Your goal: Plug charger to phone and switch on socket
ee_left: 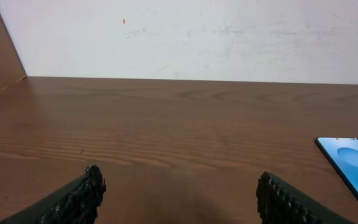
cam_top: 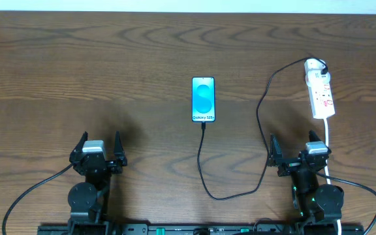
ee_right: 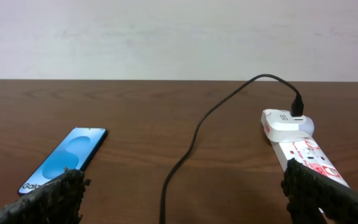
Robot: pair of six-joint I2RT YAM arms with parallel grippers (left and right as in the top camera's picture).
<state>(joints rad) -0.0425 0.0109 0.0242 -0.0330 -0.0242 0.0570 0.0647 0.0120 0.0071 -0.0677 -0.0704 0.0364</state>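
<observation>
Grippers sit nearest, left gripper point(cam_top: 100, 138) and right gripper point(cam_top: 293, 141), both spread wide and holding nothing, above the brown table point(cam_top: 109, 65). Socket point(cam_top: 321, 94) lies far right, ahead of the right gripper. Phone point(cam_top: 203, 99) lies mid-table, blue screen up. Charger point(cam_top: 199, 163) runs from the socket's far end, loops near, and meets the phone's near edge.
</observation>
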